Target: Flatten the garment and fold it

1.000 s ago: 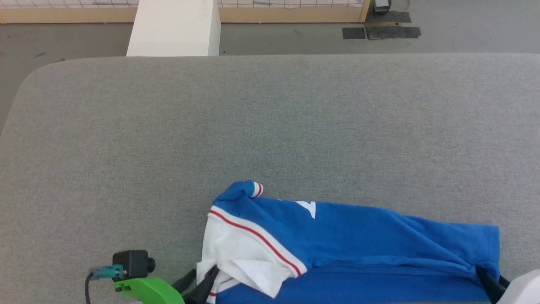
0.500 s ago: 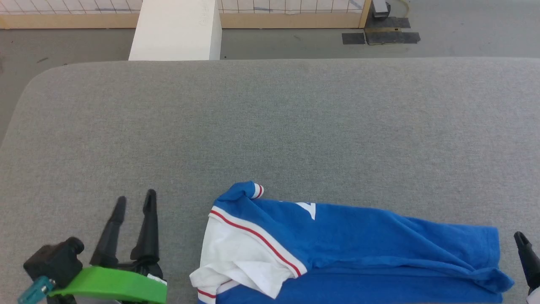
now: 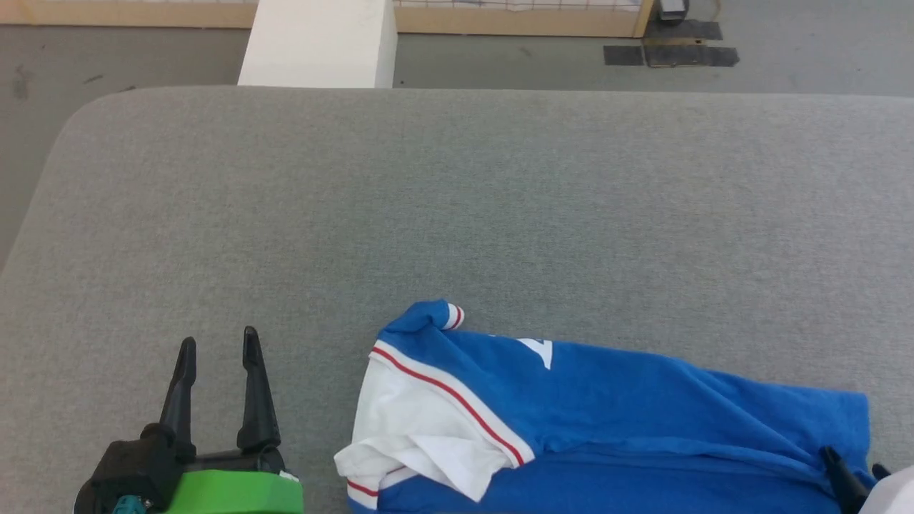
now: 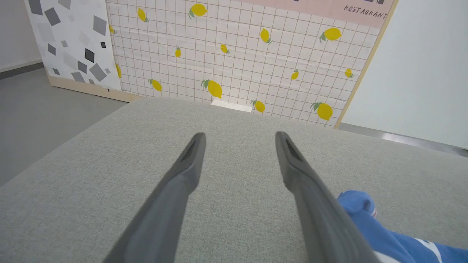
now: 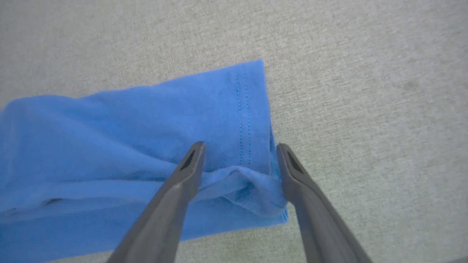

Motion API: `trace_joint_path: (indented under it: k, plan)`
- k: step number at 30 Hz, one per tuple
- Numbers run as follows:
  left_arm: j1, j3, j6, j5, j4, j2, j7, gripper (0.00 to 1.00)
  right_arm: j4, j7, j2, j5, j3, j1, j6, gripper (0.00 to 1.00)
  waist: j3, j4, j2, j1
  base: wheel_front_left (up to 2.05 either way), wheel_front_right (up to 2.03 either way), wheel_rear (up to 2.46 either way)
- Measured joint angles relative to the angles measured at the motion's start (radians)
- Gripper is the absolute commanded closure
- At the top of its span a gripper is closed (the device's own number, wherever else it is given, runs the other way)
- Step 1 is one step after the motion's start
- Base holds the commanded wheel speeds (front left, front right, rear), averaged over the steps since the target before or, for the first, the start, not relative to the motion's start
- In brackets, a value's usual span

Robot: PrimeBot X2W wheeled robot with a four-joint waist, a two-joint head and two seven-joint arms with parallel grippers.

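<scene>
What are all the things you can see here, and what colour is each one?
table: one, grey fabric top, across the middle
jersey: one, royal blue with a white sleeve and red stripes, crumpled at the table's near edge
block: one, white, beyond the table's far edge
floor: grey, around the table
tape patches: a few, dark, on the floor, far right
wall panel: one, white tiles with yellow lemons, beyond the table
left claw: one, black, open, left of the jersey
right claw: one, dark, open, astride the jersey's bunched hem corner

Grey table (image 3: pixel 457 200), white block (image 3: pixel 318 43), lemon-print panel (image 4: pixel 237 54)
</scene>
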Motion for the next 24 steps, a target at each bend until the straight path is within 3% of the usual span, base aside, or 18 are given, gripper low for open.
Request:
trace_joint_path:
  k: [14, 15, 16, 17, 18, 24]
  plan:
    - [0.0, 0.035, -0.072, 0.089, 0.058, -0.023, -0.003, 0.0, 0.132, 0.016, -0.026, -0.018, -0.009, -0.03, 0.0, 0.0, 0.022, 0.051, -0.0001, 0.0, 0.0, 0.0, 0.0]
    - [0.0, 0.034, -0.076, 0.089, 0.062, -0.025, -0.003, 0.0, 0.14, 0.018, -0.03, -0.015, -0.007, -0.036, 0.0, 0.09, 0.023, 0.052, 0.0, 0.0, 0.0, 0.0, 0.0]
    - [0.0, 0.035, -0.081, 0.089, 0.065, -0.027, -0.003, 0.0, 0.146, 0.019, -0.035, -0.011, -0.004, -0.04, 0.0, 0.56, 0.025, 0.052, -0.0001, 0.0, 0.0, 0.0, 0.0]
    - [-0.001, 0.037, -0.085, 0.089, 0.067, -0.03, -0.003, 0.0, 0.151, 0.021, -0.038, -0.004, -0.004, -0.044, 0.0, 0.72, 0.026, 0.052, -0.0001, 0.0, 0.0, 0.0, 0.0]
    - [-0.001, 0.039, -0.087, 0.089, 0.068, -0.032, -0.003, 0.0, 0.154, 0.022, -0.04, -0.003, -0.004, -0.047, 0.0, 1.0, 0.028, 0.052, -0.0001, 0.0, 0.0, 0.0, 0.0]
    - [-0.003, 0.052, -0.101, 0.089, 0.081, -0.045, -0.003, 0.0, 0.174, 0.023, -0.063, -0.003, 0.016, -0.075, 0.001, 1.0, 0.03, 0.043, -0.0001, 0.0, 0.0, 0.0, 0.0]
